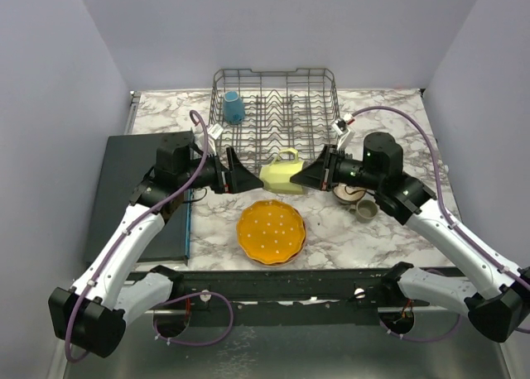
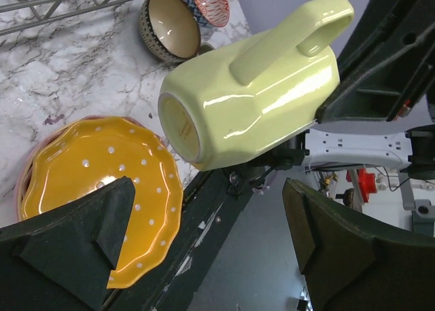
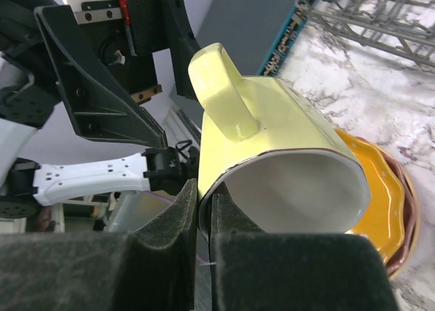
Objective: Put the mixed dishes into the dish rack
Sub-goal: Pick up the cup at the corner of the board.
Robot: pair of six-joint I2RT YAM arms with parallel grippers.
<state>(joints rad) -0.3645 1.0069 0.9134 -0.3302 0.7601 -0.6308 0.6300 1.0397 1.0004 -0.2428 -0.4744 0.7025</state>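
Pressed almost against the right wrist lens, the two foam-faced fingers [image 3: 156,257] of my right gripper [image 3: 204,206] are closed to a thin slit. They pinch the wall of the yellow mug [image 3: 285,155] at its rim, one pad inside the mouth and one outside. The mug hangs on its side in the air with its handle up, just near of the dish rack [image 1: 277,106] and just far of the orange plate [image 1: 271,232]. My left gripper [image 1: 245,180] faces it from the left with its dark fingers [image 2: 75,243] spread wide. The mug's base points toward that gap, and I see neither finger touching it. Below is a white marble tabletop [image 1: 373,238] with grey veins, with a dark mat [image 1: 137,197] lying flat along its left side and plain pale grey walls [image 1: 273,31] closing in on three sides. The rack is grey wire with rows of upright tines, and a blue mug [image 1: 233,107] stands in its far-left corner. The orange plate is scalloped and white-dotted, and it rests on a pink plate [image 2: 27,172] whose edge just shows. To the right sit a patterned bowl [image 2: 170,26] with a cream inside and an olive mug [image 1: 364,209]. The yellow mug is glossy and faceted, white inside, with a thin brown rim.
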